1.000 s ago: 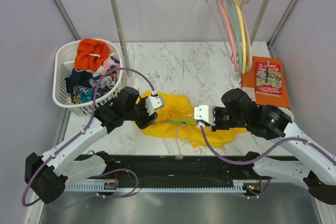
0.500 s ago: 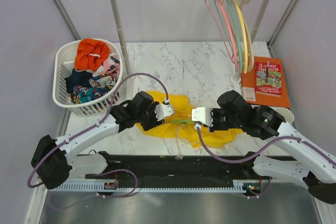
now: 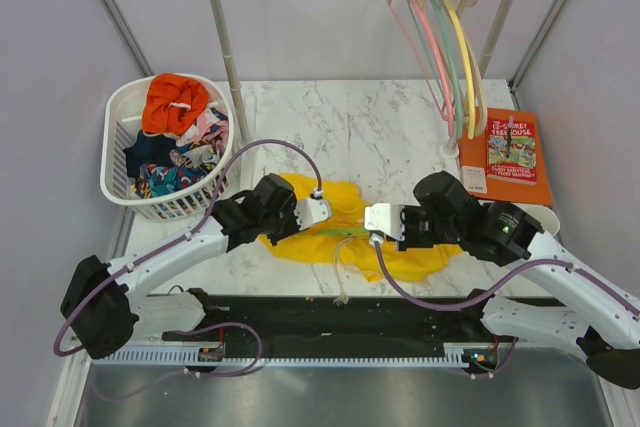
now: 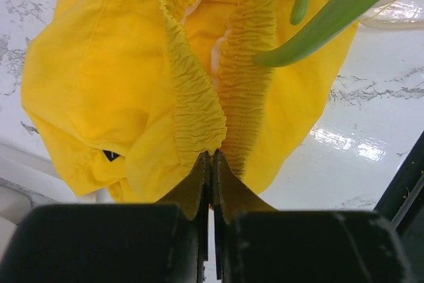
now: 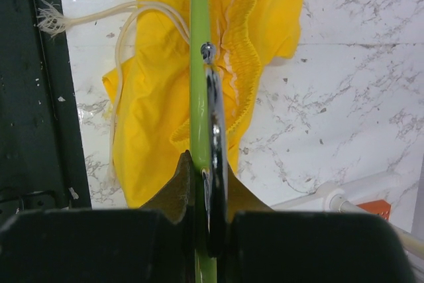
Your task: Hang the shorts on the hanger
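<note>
The shorts (image 3: 343, 199) lie crumpled on the table just right of the laundry basket (image 3: 109, 137), with the elastic waistband (image 4: 192, 91) turned towards the arms and gaping a little. The left gripper (image 4: 212, 158) works at the end of the shorts nearer the basket. Its fingers are pressed together and seem to nip the folded end of the waistband, probably to pull the opening taut and keep the cloth from sliding. The right gripper (image 5: 204, 164) is on the side away from the basket, clamped tight on the hanger (image 5: 199, 64) at its neck, with the metal hook (image 5: 213, 104) caught between the fingers too. Held there, the green arm points like a lance into the waistband mouth. The threading looks barely started, and the loose drawstring (image 5: 119, 14) could snag
</note>
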